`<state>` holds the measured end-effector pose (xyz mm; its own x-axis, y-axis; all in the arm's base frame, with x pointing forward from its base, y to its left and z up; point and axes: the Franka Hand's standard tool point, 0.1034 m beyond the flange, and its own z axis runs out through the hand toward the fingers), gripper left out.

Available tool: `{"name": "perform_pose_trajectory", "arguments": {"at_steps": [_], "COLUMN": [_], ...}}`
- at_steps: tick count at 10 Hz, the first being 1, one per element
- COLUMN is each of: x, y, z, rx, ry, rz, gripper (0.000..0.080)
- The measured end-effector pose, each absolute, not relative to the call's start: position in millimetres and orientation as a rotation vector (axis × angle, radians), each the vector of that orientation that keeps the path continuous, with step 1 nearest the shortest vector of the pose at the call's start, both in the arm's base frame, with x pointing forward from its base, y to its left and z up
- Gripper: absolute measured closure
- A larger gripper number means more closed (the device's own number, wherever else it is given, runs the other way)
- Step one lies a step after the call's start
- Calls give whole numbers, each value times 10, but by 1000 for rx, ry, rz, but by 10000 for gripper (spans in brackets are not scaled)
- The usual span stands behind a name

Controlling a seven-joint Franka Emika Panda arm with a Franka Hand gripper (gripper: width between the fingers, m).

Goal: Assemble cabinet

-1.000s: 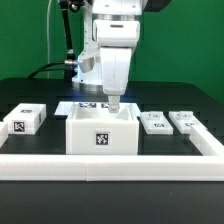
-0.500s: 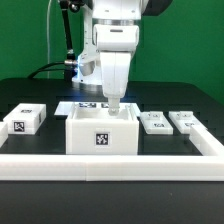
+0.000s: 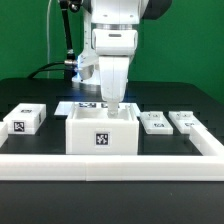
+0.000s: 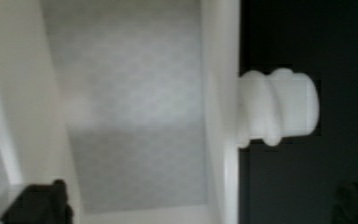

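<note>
The cabinet's white box body (image 3: 102, 135) stands in the middle of the black table, open side up, with a fiducial tag on its front face. My gripper (image 3: 113, 104) reaches down at the box's back wall. In the wrist view the gripper (image 4: 197, 205) is open and straddles a thin white wall (image 4: 220, 110), without touching it. One dark fingertip (image 4: 43, 205) shows over the box's inside; the other is lost against the dark table. A white ribbed knob (image 4: 279, 105) sticks out of the wall's outer side. Nothing is held.
A tagged white panel piece (image 3: 25, 120) lies at the exterior view's left, and two more (image 3: 152, 123) (image 3: 185, 121) lie at its right. The marker board (image 3: 85, 106) lies behind the box. A white rail (image 3: 110, 165) runs along the front and up the right side.
The hand has shifted only slightly at the box's back wall. The box and the panel pieces have not moved.
</note>
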<state>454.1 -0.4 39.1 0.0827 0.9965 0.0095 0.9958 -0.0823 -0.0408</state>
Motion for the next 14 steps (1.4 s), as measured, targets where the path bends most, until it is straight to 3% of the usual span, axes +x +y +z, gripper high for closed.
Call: {"name": "perform_pose_trajectory", "arguments": {"at_steps": [3,4,5,14], "x": [4491,4475,4456,4468], "y": [-2,-9,-19,-23], "z": [360,337,303,303], "rx": [-2285,-2283,-2282,-2285], "ry": [-2092,-2087,-2080,-2080], "rz": [43,48,55,51], "gripper": [577,577,739,765]}}
